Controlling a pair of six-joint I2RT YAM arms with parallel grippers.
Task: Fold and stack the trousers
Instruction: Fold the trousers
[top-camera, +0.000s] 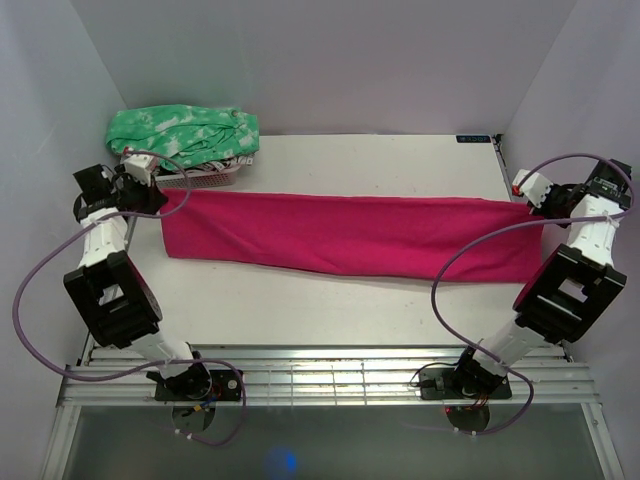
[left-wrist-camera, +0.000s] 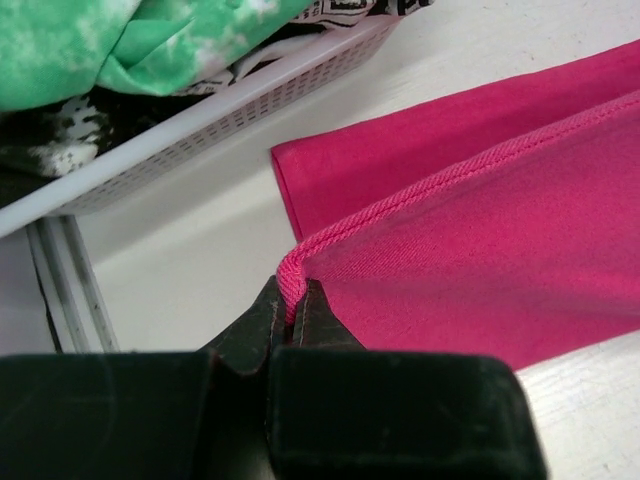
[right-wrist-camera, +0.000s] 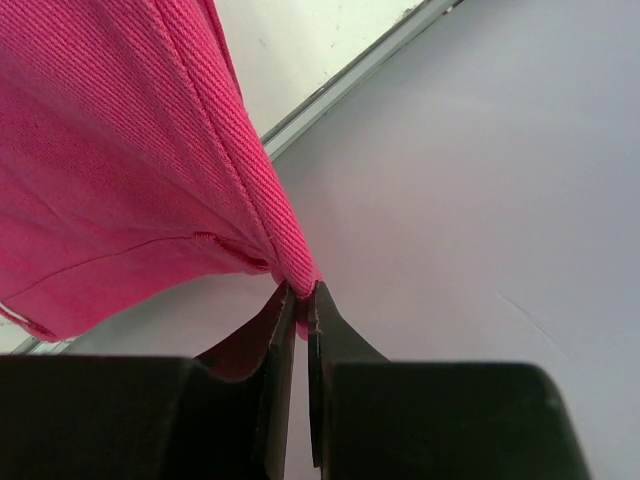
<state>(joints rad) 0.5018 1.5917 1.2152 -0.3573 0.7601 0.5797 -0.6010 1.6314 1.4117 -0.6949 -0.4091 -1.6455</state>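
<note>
The magenta-pink trousers (top-camera: 340, 235) are stretched from left to right between my grippers, folded lengthwise, with the held edge up off the table. My left gripper (top-camera: 160, 196) is shut on their left end; in the left wrist view (left-wrist-camera: 290, 305) the jaws pinch a hemmed corner of the trousers (left-wrist-camera: 470, 240), lifted well off the table. My right gripper (top-camera: 530, 205) is shut on the right end, past the table's right edge; in the right wrist view (right-wrist-camera: 302, 297) the jaws pinch a thick seam of the trousers (right-wrist-camera: 110, 150).
A white perforated basket (top-camera: 205, 178) at the back left holds a green-and-white mottled garment (top-camera: 185, 132), close behind my left gripper; it also shows in the left wrist view (left-wrist-camera: 200, 130). Pale walls enclose the table on three sides.
</note>
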